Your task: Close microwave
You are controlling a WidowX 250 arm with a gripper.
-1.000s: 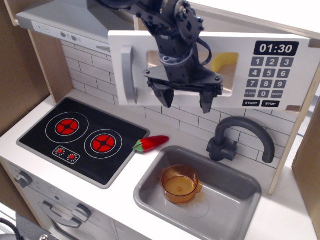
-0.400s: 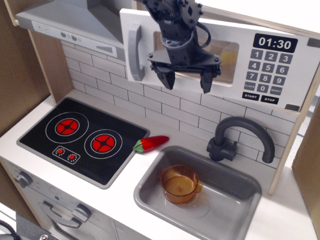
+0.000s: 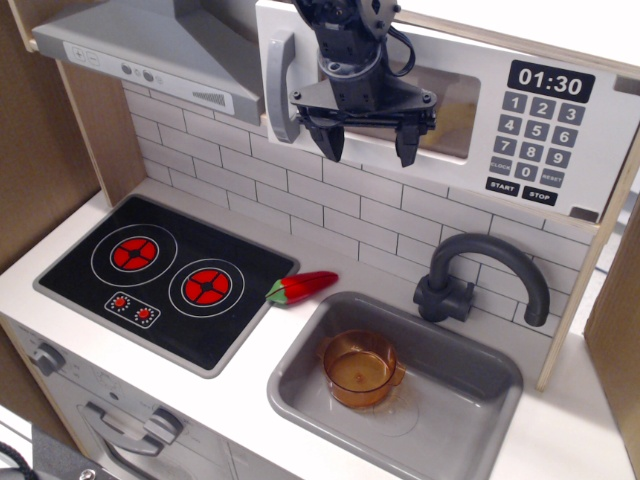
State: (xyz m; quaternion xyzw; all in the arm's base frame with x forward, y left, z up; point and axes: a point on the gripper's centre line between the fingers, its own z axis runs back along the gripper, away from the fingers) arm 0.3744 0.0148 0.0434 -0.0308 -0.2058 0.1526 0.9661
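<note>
Nearest the camera, the white table (image 3: 250,400) carried a grey sink (image 3: 480,385) with smooth moulded walls, and in it sat a small amber bowl (image 3: 360,368), clear and glossy. Beside the sink lay a red toy pepper (image 3: 305,286) with a green stem end, touching the edge of the flat black hob (image 3: 160,275) with its two red printed rings. Behind the sink stood a dark, matte, arched tap (image 3: 480,270) against the white brick-pattern wall. Above that hung the microwave (image 3: 540,130), a boxy toy with a white painted door (image 3: 400,165), a rectangular clear window and a black clock and keypad panel at the right; the door looked nearly flush with the body, so I judged the closing almost done. I took it for a light, rigid panel on a simple hinge, easy to swing and needing only a flat push on its face. The vertical grey bar handle (image 3: 283,85) at its left edge would have been the spot for gripping. My fingers (image 3: 366,143) hung spread apart and empty, tips down, in front of the window. To the left sloped the grey extractor hood (image 3: 150,40).
</note>
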